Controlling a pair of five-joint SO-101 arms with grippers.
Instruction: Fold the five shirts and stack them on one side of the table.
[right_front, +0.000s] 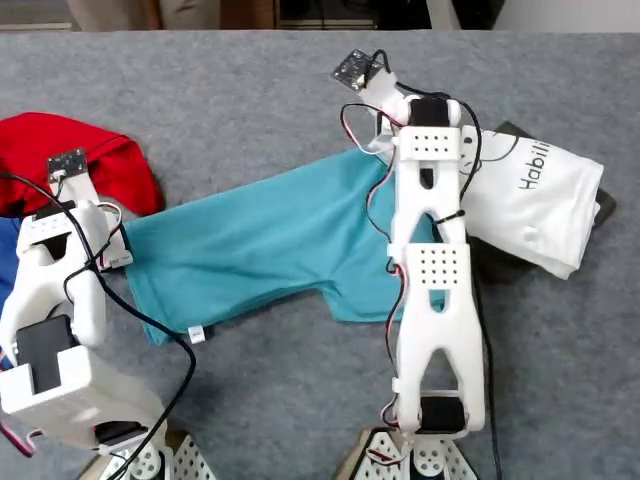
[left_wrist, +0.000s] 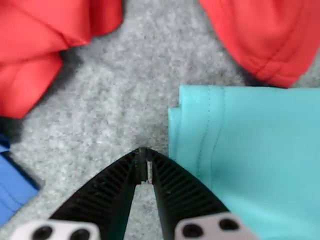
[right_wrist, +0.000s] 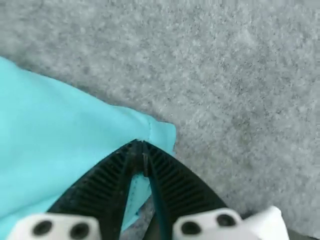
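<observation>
A teal shirt (right_front: 260, 240) lies spread across the middle of the grey table (right_front: 230, 90). My right gripper (right_wrist: 140, 150) is at its far right corner (right_wrist: 162, 131), shut with the teal cloth between its fingers; in the high view that gripper (right_front: 383, 142) is at the shirt's upper right end. My left gripper (left_wrist: 143, 165) is shut on nothing, its tips on the bare table just beside the teal hem (left_wrist: 192, 130), at the shirt's left end (right_front: 115, 245). A crumpled red shirt (right_front: 70, 150) and a blue shirt (right_front: 6, 250) lie at the far left.
A folded white shirt (right_front: 530, 195) rests on a dark garment (right_front: 500, 262) at the right side. Red cloth (left_wrist: 45, 45) and a blue edge (left_wrist: 12, 190) lie close around the left gripper. Bare grey table stretches along the back and the front middle.
</observation>
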